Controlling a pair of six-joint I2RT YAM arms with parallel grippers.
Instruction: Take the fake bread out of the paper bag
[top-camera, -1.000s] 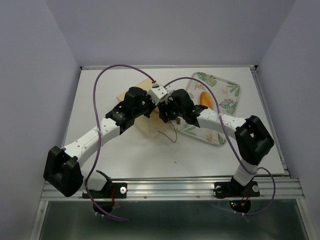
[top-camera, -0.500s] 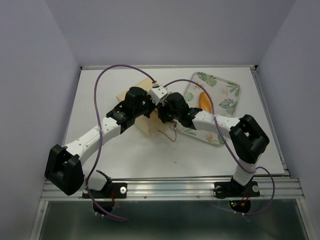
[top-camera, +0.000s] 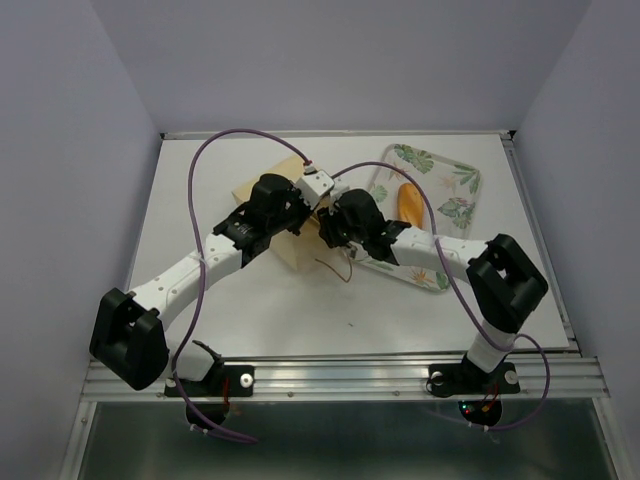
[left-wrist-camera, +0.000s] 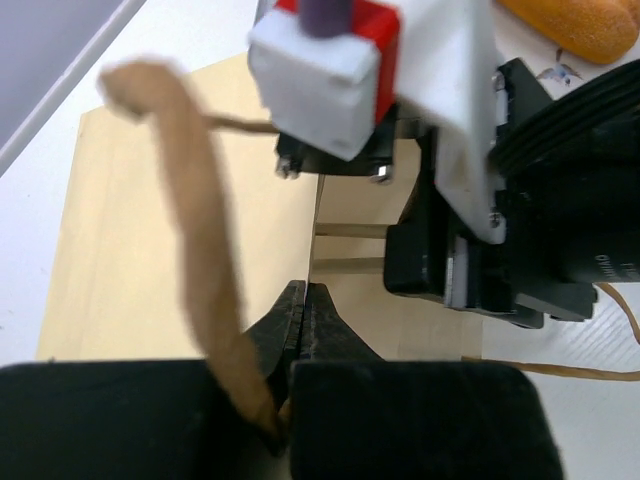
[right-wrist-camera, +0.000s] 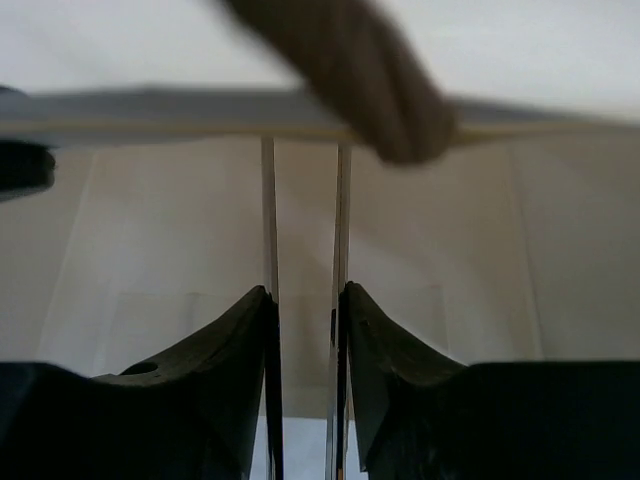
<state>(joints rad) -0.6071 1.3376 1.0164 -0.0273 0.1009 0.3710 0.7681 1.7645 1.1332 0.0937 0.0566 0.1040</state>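
The pale-tan paper bag lies on the table under both wrists. My left gripper is shut on the edge of the bag's mouth, and the left wrist view shows the thin paper edge pinched between the jaws. My right gripper is at the mouth; in the right wrist view its fingers stand narrowly apart with paper and a blurred brown cord handle ahead. The long golden-orange loaf lies on the floral tray; it also shows in the left wrist view. The other bread pieces are hidden.
A brown cord handle trails on the table in front of the bag; the other handle hangs blurred beside my left jaws. The two wrists are close together over the bag. The tray lies to the right of the bag.
My right wrist has stayed almost in place at the bag's mouth. My left gripper keeps its hold on the bag's edge.
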